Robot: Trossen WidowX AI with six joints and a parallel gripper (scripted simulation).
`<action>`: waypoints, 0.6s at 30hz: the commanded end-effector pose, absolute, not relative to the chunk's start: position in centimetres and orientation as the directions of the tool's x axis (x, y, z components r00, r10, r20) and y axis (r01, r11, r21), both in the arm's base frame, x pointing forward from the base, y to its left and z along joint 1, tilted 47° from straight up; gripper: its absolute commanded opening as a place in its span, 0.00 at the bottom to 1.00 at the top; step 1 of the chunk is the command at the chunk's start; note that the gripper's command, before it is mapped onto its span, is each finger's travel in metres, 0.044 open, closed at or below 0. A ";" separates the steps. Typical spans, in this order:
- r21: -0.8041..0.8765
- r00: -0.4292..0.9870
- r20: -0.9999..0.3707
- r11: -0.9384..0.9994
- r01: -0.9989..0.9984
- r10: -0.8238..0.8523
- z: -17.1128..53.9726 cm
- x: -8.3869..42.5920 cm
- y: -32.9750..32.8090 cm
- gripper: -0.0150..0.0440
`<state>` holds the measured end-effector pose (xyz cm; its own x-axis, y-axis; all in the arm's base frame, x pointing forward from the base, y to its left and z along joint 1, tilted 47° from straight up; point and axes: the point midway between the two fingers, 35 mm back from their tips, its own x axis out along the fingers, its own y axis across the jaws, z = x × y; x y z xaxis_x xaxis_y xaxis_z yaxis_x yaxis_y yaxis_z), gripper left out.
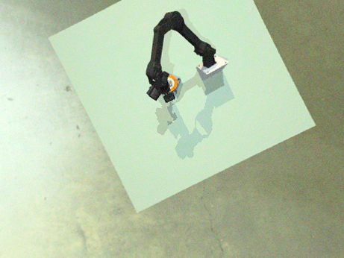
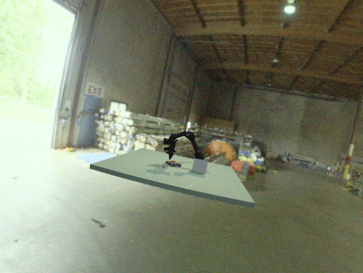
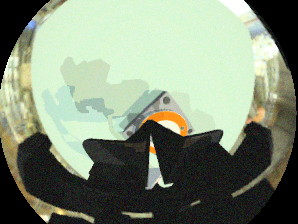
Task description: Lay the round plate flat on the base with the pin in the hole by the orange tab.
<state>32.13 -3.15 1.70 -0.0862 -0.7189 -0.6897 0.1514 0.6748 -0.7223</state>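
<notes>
One gripper [image 3: 154,141], clenched on nothing, hangs just above the plate [image 3: 166,124], which sits on its base [image 1: 175,87]. Best: press closed tips on plate's rim, rotate until tab-side hole meets pin, then lift off.

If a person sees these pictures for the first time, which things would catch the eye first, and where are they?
The black arm bends in a high arch over the pale green table, from its white mount at mid-table down to the plate. The orange plate on its grey base is the one bright thing, partly hidden under the gripper, whose fingers are shut just above it.
</notes>
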 end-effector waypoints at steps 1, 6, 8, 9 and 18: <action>-0.727 -0.088 -0.685 0.672 0.140 -0.723 0.8 31.8 -3.9 0.25; -0.727 -0.088 -0.685 0.672 0.140 -0.723 0.5 31.6 -3.7 0.25; -0.727 -0.088 -0.685 0.672 0.140 -0.723 0.3 31.4 -3.5 0.25; -0.727 -0.088 -0.685 0.672 0.140 -0.723 0.2 31.3 -3.4 0.25; -0.727 -0.089 -0.685 0.672 0.139 -0.723 -0.4 30.3 -2.8 0.25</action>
<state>30.89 -2.80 -0.08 -0.0766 -0.7242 -0.6853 0.1417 0.6725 -0.7264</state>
